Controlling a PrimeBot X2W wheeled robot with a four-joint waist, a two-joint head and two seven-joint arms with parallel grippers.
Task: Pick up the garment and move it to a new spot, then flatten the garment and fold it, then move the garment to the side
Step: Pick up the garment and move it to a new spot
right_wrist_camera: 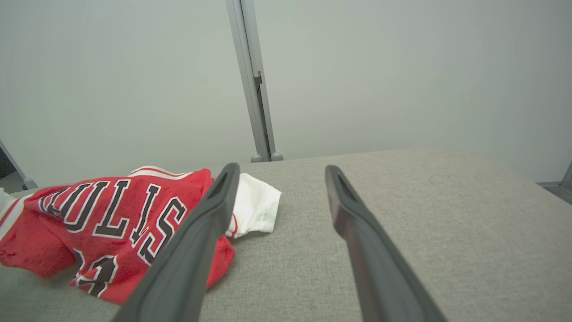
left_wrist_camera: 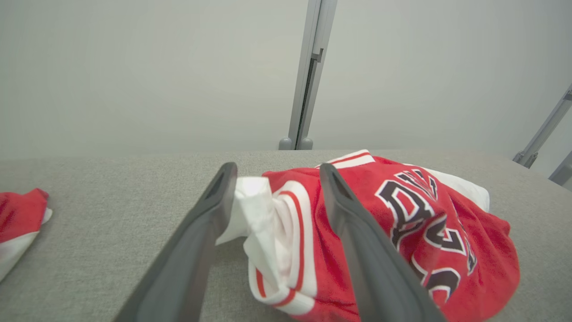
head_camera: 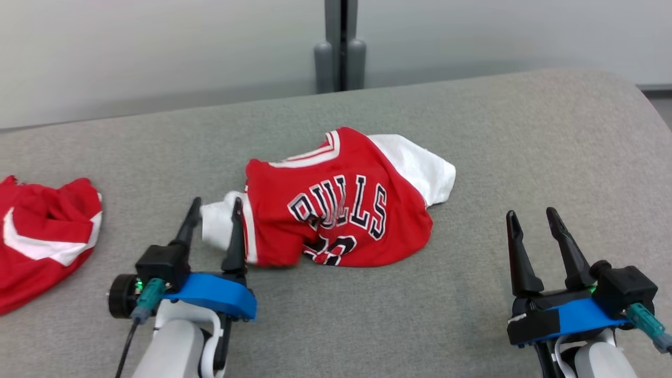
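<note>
Lying crumpled at the far left, a second red garment (head_camera: 42, 236) is sitting well apart from the work. Next, the left pincer (head_camera: 217, 202) is standing spread, its fingers flanking the white sleeve (head_camera: 218, 220) without pinching it. The jersey (head_camera: 336, 210) is resting bunched mid-counter (head_camera: 472, 131), lettering up. Further right, the right pincer (head_camera: 531, 212) is hovering spread and empty. Flattening is probably coming up: each pincer should be taking an opposite edge low and pulling outward evenly, avoiding dragging the whole heap.

Free grey surface (head_camera: 525, 147) right of jersey (head_camera: 336, 210)
</note>
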